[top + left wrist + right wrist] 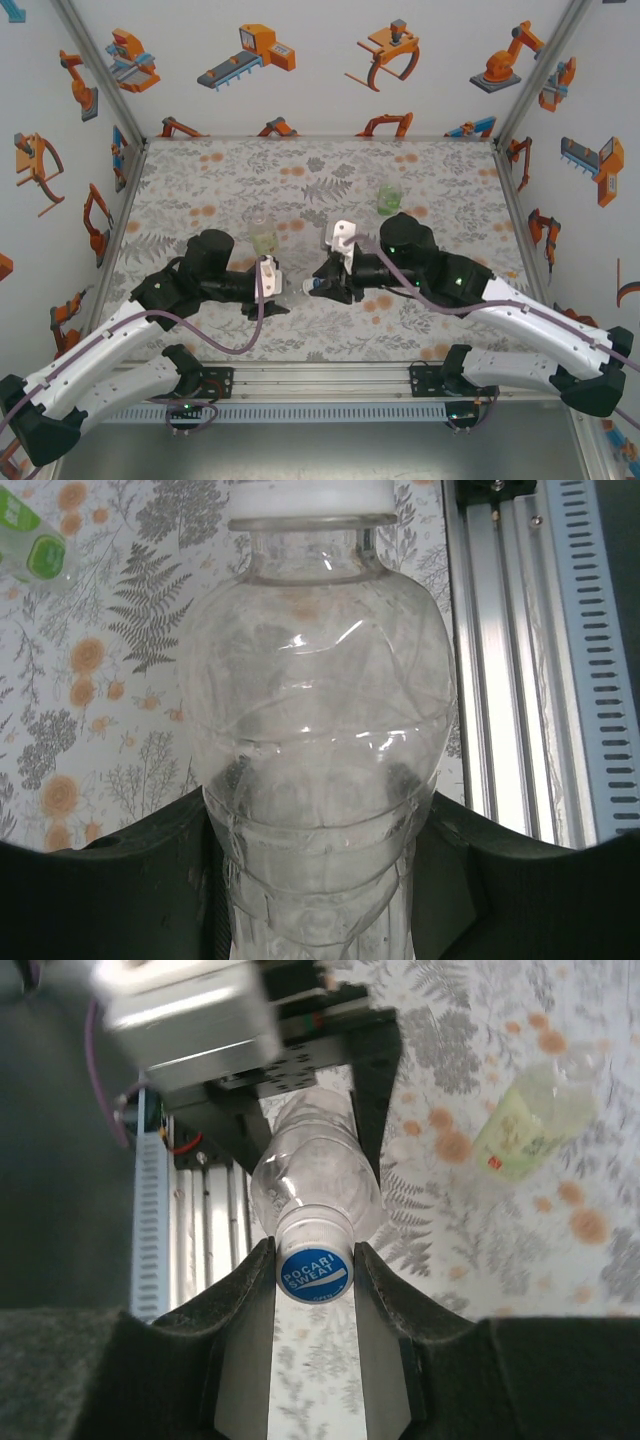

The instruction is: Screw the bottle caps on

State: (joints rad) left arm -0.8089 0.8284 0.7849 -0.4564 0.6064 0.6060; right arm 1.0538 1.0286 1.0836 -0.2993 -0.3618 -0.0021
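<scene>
The colourless bottle [320, 710] is held tilted, cap end up, between both arms, above the flowered table. My left gripper [320, 880] is shut around its lower body. Its whitish cap [315, 1260], with a blue printed top, sits on the neck, and my right gripper [315, 1272] is shut on it from both sides. From above, the left gripper [274, 292] and right gripper [318, 287] meet nose to nose at mid-table. The yellowish bottle [262, 236] stands just behind the left gripper. The green-tinted bottle [388, 197] stands further back on the right.
The aluminium rail [320, 380] runs along the near table edge, well in front of the held bottle [315, 1175]. A green-labelled bottle [530, 1120] lies off to the far side of the right gripper. Patterned walls close in the back and sides.
</scene>
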